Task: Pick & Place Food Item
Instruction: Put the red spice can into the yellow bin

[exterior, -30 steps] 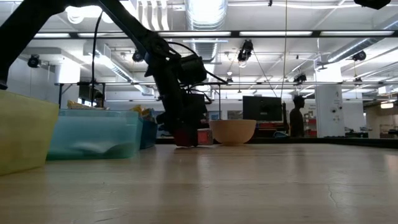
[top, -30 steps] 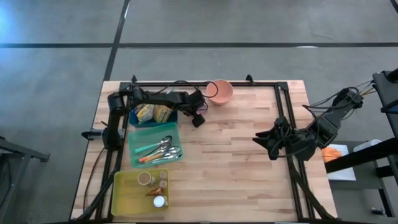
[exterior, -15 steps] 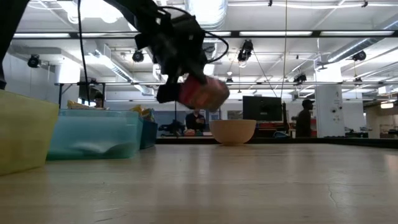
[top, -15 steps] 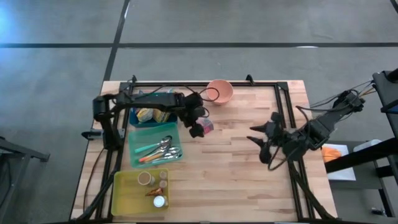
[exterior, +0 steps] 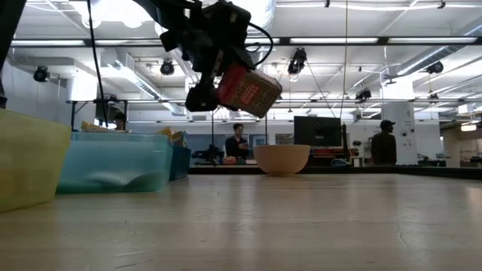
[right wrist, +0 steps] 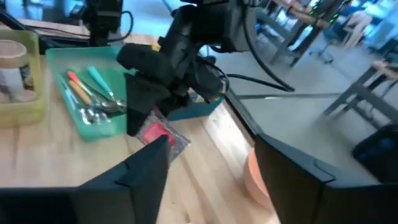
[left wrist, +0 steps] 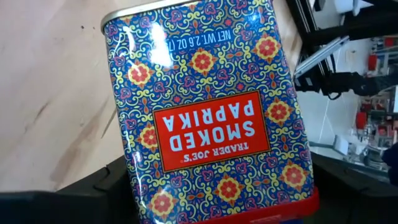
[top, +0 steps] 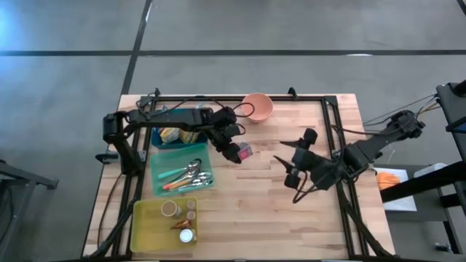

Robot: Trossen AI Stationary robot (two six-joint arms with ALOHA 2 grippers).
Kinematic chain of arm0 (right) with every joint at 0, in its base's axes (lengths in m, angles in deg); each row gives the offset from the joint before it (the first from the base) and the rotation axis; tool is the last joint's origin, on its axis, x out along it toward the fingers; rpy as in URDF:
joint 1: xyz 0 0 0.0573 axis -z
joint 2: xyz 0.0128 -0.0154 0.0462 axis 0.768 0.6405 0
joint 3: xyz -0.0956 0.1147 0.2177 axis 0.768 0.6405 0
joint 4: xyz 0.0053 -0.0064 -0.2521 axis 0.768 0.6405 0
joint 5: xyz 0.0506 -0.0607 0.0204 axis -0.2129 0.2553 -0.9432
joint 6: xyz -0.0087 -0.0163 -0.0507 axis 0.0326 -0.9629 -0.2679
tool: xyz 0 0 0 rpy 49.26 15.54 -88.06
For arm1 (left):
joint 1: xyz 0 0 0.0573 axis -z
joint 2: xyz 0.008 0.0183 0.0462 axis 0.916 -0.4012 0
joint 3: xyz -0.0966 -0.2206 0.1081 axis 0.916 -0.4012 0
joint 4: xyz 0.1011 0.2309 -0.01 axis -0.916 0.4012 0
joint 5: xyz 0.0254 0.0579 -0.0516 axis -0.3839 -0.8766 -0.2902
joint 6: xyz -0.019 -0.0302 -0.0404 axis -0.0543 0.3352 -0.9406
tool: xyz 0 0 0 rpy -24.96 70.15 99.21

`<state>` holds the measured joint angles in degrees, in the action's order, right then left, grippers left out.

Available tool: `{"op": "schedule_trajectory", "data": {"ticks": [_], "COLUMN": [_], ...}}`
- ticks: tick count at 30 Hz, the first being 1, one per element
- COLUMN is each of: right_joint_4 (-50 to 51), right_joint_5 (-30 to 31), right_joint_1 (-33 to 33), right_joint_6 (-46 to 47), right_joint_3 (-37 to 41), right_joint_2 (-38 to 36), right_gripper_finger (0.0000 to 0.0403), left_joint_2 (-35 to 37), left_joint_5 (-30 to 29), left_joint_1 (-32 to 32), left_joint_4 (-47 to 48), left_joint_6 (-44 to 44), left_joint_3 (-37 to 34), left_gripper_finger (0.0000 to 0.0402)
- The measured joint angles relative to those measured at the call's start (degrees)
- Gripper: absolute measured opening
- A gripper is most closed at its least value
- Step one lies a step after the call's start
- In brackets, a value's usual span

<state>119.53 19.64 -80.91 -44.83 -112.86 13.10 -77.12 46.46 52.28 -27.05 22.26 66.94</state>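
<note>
A smoked paprika tin, blue patterned with a red label and a red lid end, hangs in the air over the table's middle left, and my left gripper is shut on it. The low view shows the tin tilted, high above the tabletop. My right gripper hovers right of the middle, open with nothing between its fingers, and points toward the tin. A peach bowl stands on its base at the far edge. My left gripper pinches the tin between its two fingers at the red lid end, one finger on each narrow side. The fingers come slanting down from the table's far left. The tin is lifted clear, tilted, and its other end points away from the gripper.
Along the left side stand a blue bin with food packets, a green tray with cutlery and a yellow bin with small jars. A black frame rail runs round the table. Bare wood lies between the two grippers.
My left gripper has lifted the tin off the table beside the bowl, carried it up and toward the near edge, and rolled so that the tin hangs tilted. My right gripper has moved toward the table's left, rolling as it went.
</note>
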Motion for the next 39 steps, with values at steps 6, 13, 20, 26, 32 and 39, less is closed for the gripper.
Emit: {"op": "schedule_trajectory", "data": {"ticks": [6, 13, 20, 26, 32, 39], "right_joint_4": [0.1, 0.5, 6.7, 5.8, 1.1, -0.6], "right_joint_5": [-2.0, -3.0, -10.3, -19.0, -23.0, -30.3], "right_joint_1": [0.8, 2.0, 6.3, 9.9, 12.5, 15.7], "right_joint_6": [-8.4, -20.9, -19.4, -21.7, -27.3, -30.5], "right_joint_3": [-3.0, -6.7, -11.7, -12.9, -12.7, -12.6], "right_joint_2": [3.9, 11.3, 17.9, 20.3, 20.2, 20.6], "right_gripper_finger": [0.0304, 0.0361, 0.0364, 0.0364, 0.0364, 0.0364], "left_joint_2": [0.0, 0.0, 0.2, 1.9, 2.9, 2.9], "left_joint_5": [4.6, 12.2, 15.0, 16.3, 16.5, 17.2], "left_joint_1": [-0.1, 0.0, 0.1, 0.2, 0.2, 0.3], "left_joint_4": [-1.3, -3.7, -3.7, -3.7, -3.9, -4.9], "left_joint_6": [-2.2, -4.0, -5.1, -5.0, -4.6, -4.4], "left_joint_3": [0.0, 0.0, 0.0, 0.0, 0.0, 0.0], "left_gripper_finger": [0.0314, 0.0314, 0.0314, 0.0314, 0.0314, 0.0314]}}
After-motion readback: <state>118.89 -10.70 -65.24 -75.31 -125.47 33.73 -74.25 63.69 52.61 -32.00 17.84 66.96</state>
